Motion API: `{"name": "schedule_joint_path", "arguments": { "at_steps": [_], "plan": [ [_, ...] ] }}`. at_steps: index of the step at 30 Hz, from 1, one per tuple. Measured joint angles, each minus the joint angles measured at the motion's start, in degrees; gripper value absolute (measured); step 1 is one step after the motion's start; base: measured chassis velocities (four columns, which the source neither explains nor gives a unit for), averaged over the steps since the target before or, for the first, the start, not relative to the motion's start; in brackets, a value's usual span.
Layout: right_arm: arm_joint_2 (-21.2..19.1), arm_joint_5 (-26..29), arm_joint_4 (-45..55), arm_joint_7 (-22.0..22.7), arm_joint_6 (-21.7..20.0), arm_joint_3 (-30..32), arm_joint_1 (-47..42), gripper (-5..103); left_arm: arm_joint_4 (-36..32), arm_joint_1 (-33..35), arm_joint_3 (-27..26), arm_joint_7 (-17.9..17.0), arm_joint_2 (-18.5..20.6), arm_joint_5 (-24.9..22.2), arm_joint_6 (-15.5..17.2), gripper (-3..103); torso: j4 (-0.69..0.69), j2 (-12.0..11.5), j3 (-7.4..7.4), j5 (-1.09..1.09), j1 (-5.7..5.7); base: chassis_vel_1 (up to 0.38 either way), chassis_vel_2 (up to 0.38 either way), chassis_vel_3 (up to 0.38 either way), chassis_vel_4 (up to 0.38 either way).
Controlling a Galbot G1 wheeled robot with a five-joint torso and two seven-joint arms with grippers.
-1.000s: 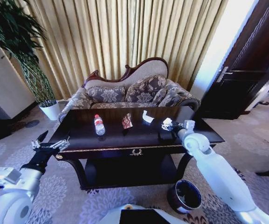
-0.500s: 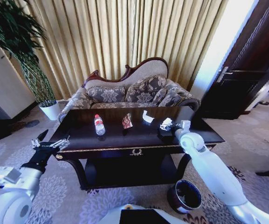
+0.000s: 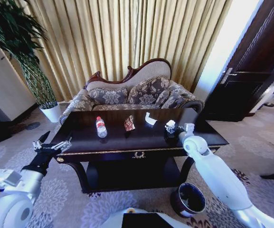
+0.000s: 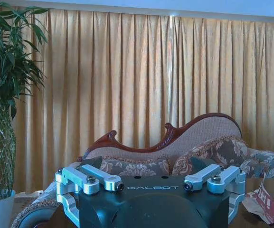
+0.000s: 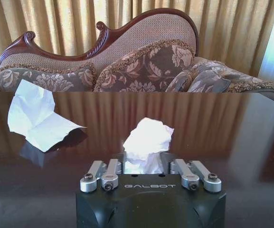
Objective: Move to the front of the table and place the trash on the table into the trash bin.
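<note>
The glossy black counter (image 3: 141, 142) is filling mid-frame, carrying a bottle (image 3: 101, 127), a red wrapper (image 3: 129, 123) and a flat white scrap (image 3: 150, 118). Right of centre, the right gripper (image 3: 170, 129) fingers are closing around a crumpled white scrap (image 5: 146, 138). The left gripper (image 3: 51, 146), fingers spread and holding nothing, is hovering lower left. The trash bin (image 3: 188, 199) is sitting at bottom right.

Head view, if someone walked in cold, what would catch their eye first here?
Most likely the right gripper out over the right side of the glossy dark table, closing on a crumpled white scrap. Next, the trash along the tabletop: a red-capped bottle, a reddish wrapper and a flat white scrap. The trash bin stands on the carpet by the table's front right leg, while the left gripper hovers open off the table's left end.
</note>
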Motion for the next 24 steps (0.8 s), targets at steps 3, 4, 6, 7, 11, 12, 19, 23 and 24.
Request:
{"name": "schedule_joint_path", "arguments": {
  "at_steps": [3, 4, 6, 7, 11, 12, 19, 23, 24],
  "plan": [
    [-0.05, 0.0, 0.17, 0.0, 0.02, 0.17, -0.18, 32, 0.0, 0.02, -0.18, -0.05, 0.04, -0.1, 0.0, 100, 0.0, 0.0, 0.0, 0.0, 0.0, 0.0, 0.0, 0.0, 0.0],
    [-0.05, 0.0, 0.17, 0.0, 0.02, 0.17, -0.18, 32, 0.0, 0.02, -0.18, -0.05, 0.04, -0.1, 0.0, 100, 0.0, 0.0, 0.0, 0.0, 0.0, 0.0, 0.0, 0.0, 0.0],
    [-0.09, 0.0, 0.31, 0.01, 0.07, 0.24, -0.23, 21, 0.0, 0.07, -0.35, -0.07, 0.02, -0.14, -0.04, 100, 0.0, 0.0, 0.0, 0.0, 0.0, 0.0, 0.0, 0.0, 0.0],
    [-0.09, 0.0, 0.31, 0.01, 0.07, 0.24, -0.23, 21, 0.0, 0.07, -0.35, -0.07, 0.02, -0.14, -0.04, 100, 0.0, 0.0, 0.0, 0.0, 0.0, 0.0, 0.0, 0.0, 0.0],
    [-0.14, 0.0, 0.47, 0.06, 0.22, 0.29, -0.42, 10, 0.01, 0.16, -0.42, -0.07, -0.04, -0.16, -0.16, 100, 0.0, 0.0, 0.0, 0.0, 0.0, 0.0, 0.0, 0.0, 0.0],
    [-0.17, 0.0, 0.53, 0.1, 0.26, 0.38, -0.52, 5, 0.0, 0.14, -0.43, -0.07, -0.04, -0.17, -0.18, 100, 0.0, 0.0, 0.0, 0.0, 0.0, 0.0, 0.0, 0.0, 0.0],
    [-0.74, -0.06, 1.35, 0.26, 0.95, 1.45, -1.77, 0, 0.01, 0.09, -0.49, -0.16, 0.08, -0.28, -0.26, 100, 0.0, 0.0, 0.0, 0.0, 0.0, 0.0, 0.0, 0.0, 0.0],
    [-0.91, -0.18, 2.33, -0.26, 3.12, 2.46, -2.86, 0, 0.01, 0.04, -0.52, -0.24, 0.17, -0.3, -0.39, 100, 0.01, 0.0, 0.0, 0.0, 0.0, 0.0, 0.0, 0.0, 0.0],
    [-1.01, -0.47, 3.07, -1.15, 4.46, 3.19, -3.71, 0, 0.0, 0.03, -0.56, -0.28, 0.21, -0.35, -0.46, 100, 0.01, 0.0, 0.0, 0.0, 0.0, 0.0, 0.0, 0.0, 0.0]
  ]
}}
